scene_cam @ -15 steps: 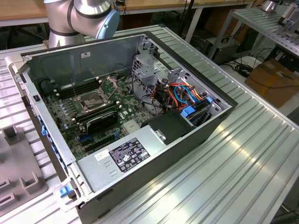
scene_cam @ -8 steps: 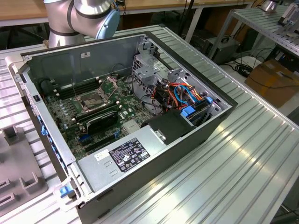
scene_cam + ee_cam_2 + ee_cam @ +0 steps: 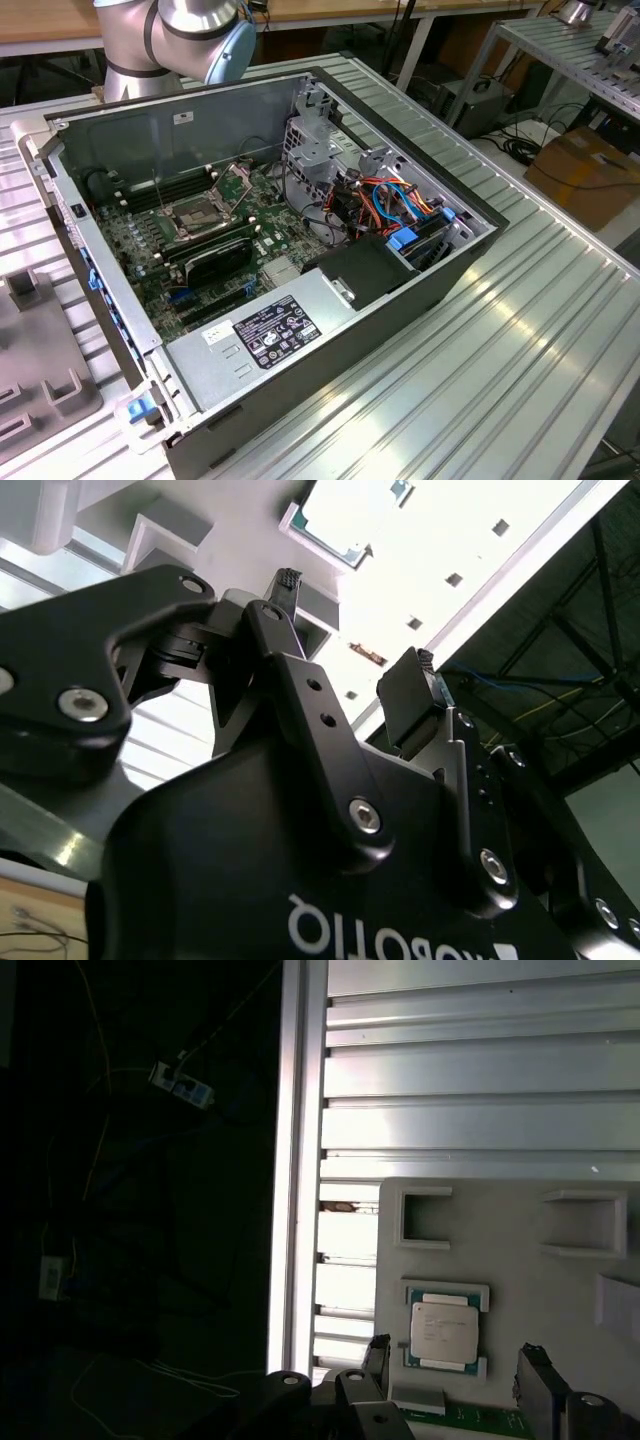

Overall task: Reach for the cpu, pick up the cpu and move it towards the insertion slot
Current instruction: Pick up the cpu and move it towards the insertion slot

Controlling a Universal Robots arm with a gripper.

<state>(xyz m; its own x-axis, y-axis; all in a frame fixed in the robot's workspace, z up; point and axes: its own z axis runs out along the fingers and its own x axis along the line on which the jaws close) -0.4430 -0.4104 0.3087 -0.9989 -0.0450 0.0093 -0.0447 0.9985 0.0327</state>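
Jaws stand open and empty in both wrist views, the fingertips (image 3: 378,1355) spread wide. Between them and beyond the tips we see the cpu (image 3: 445,1332), lying flat and untouched in a white-cornered recess of a grey tray (image 3: 520,1250) on the ribbed surface (image 3: 480,1090). In the exterior view we note the insertion slot (image 3: 195,215) on the board inside the open case (image 3: 400,325).

The cpu (image 3: 445,1330) has a pale, smooth metal face (dull sheen); its holder (image 3: 500,1260) looks matt grey plastic.
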